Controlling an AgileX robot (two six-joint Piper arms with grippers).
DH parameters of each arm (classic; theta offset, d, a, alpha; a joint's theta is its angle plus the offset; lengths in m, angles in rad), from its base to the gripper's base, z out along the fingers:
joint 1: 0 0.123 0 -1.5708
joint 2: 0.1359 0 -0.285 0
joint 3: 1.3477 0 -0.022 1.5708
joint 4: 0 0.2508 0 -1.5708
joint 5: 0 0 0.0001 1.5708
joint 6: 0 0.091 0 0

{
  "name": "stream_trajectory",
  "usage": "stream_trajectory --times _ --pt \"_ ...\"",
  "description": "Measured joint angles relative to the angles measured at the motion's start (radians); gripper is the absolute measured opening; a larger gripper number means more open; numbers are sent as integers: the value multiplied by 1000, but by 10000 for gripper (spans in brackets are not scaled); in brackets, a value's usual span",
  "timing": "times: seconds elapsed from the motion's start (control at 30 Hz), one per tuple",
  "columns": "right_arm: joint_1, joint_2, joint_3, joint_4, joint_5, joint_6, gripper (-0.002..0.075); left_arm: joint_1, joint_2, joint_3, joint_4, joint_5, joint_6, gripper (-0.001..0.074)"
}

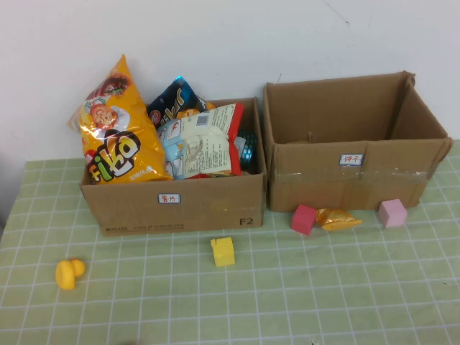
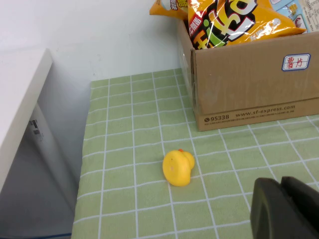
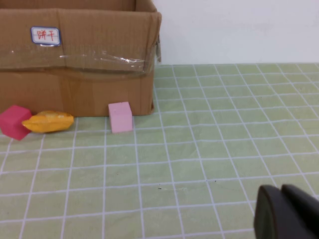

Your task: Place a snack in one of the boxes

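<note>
Here, the small golden snack packet point(image 1: 338, 218) lies on the bench point(image 1: 323, 287), just in front of the right box point(image 1: 352, 154), between a red cube point(image 1: 304, 218) that it touches and a pink cube point(image 1: 393, 213) a little farther right. The right box looks empty from above and carries a small label on its near wall. To its left stands the left box point(image 1: 172, 194), crammed with snack bags, an orange Fiko bag point(image 1: 118, 126) sticking up tallest. Nearer, a yellow cube point(image 1: 223, 251) sits on the bench, and a yellow rubber duck point(image 1: 70, 272) rests well off to the left. The left gripper point(image 2: 286, 209) hovers high up, well back from the duck, the right gripper point(image 3: 289, 213) also high up, well back from the pink cube; each seems pressed together.
</note>
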Motion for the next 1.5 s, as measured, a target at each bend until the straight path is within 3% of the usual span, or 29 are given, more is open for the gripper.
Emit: stream_trajectory --times 1.1,1.17,1.33,1.5 --pt "0 0 0 22 0 22 -2 0 0 0 0 0 0 -3" --pt "0 0 0 106 0 88 -2 0 0 0 0 0 0 -3" --pt "0 0 0 564 11 314 -2 0 0 0 0 0 0 -3" --pt "0 0 7 822 23 357 -2 0 0 0 0 2 0 -3"
